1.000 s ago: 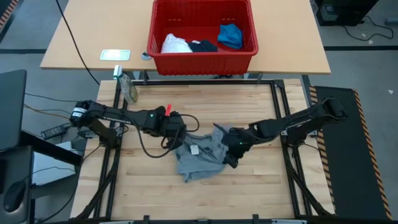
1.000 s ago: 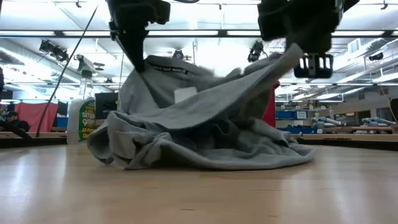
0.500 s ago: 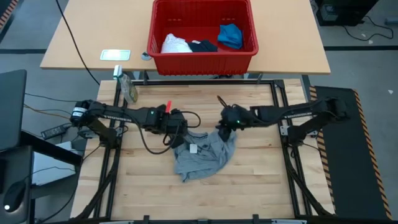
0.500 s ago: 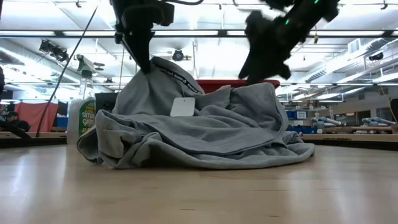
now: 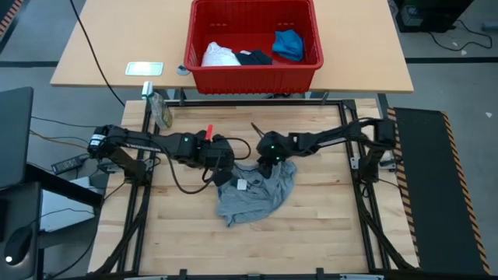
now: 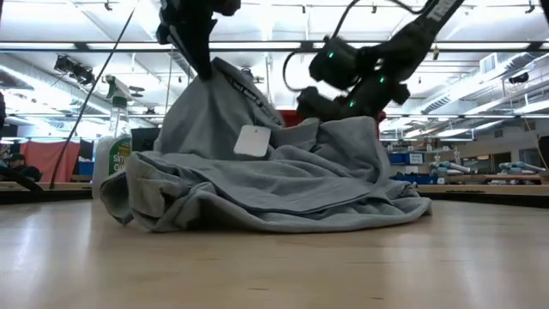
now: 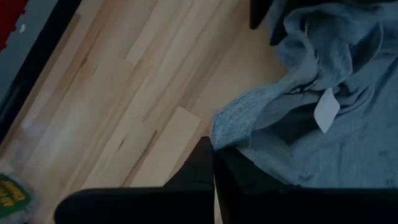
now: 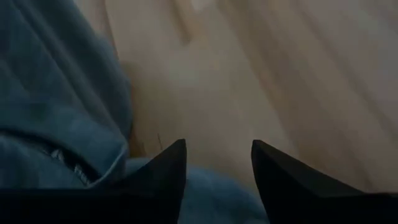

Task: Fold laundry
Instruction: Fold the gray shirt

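Observation:
The grey T-shirt lies crumpled on the wooden table, with a white tag showing. My left gripper is shut on its left part and holds it raised as a peak, while the rest lies heaped on the table. My right gripper is open, just over the shirt's far edge; in the right wrist view grey cloth lies beside and below the fingers. The white cloth, the navy garment and the bright blue garment lie in the red basket. My left gripper pinches an edge of the grey shirt between its two shut fingers, near the neck band. That part is lifted and the cloth slopes down from it to the heap on the table. My right gripper: I cannot tell whether it touches the shirt.
The red basket stands on the far table beyond the work table. A green-labelled spray bottle stands at the far left corner and shows in the low view. Bare wood lies near the front edge and to the right.
My right gripper has let go of the shirt's right part, which has fallen back onto the heap. It has gone toward the far edge and then left along the shirt's far side. My left gripper has risen a little with the held edge.

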